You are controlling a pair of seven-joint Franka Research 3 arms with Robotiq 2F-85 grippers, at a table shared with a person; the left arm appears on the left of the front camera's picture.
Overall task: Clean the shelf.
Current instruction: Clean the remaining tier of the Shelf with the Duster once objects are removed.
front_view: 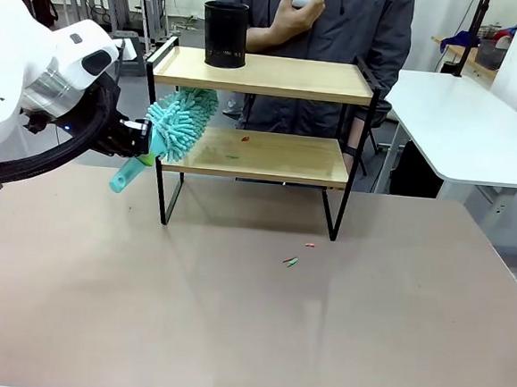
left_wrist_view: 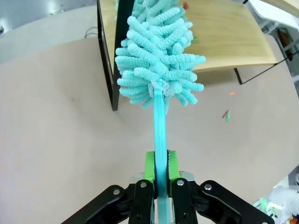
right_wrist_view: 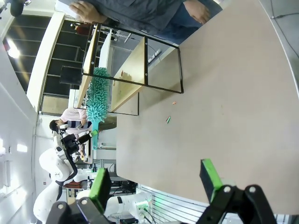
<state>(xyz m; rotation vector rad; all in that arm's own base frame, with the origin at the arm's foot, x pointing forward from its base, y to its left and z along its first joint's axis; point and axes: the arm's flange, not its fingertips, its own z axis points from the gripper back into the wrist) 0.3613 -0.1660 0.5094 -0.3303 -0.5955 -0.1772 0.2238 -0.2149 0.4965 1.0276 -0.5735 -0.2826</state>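
Observation:
The shelf (front_view: 277, 75) stands at the table's far side, two wooden boards in a black frame. A teal fluffy duster (front_view: 180, 121) has its head at the left end of the lower board (front_view: 270, 156). My left gripper (front_view: 143, 140) is shut on its handle, just left of the frame. From the left wrist, that gripper (left_wrist_view: 161, 168) clamps the handle and the duster head (left_wrist_view: 159, 56) reaches over the lower board (left_wrist_view: 229, 42). A small red scrap (front_view: 244, 139) lies on that board. My right gripper (right_wrist_view: 156, 177) hangs open over the table, far from the shelf (right_wrist_view: 131, 70).
A black cup (front_view: 225, 34) stands at the left of the top board. Small red and green scraps (front_view: 291, 261) lie on the table before the shelf. A person stands behind the shelf, a hand (front_view: 295, 17) holding a white object. A white desk (front_view: 470, 121) is at right.

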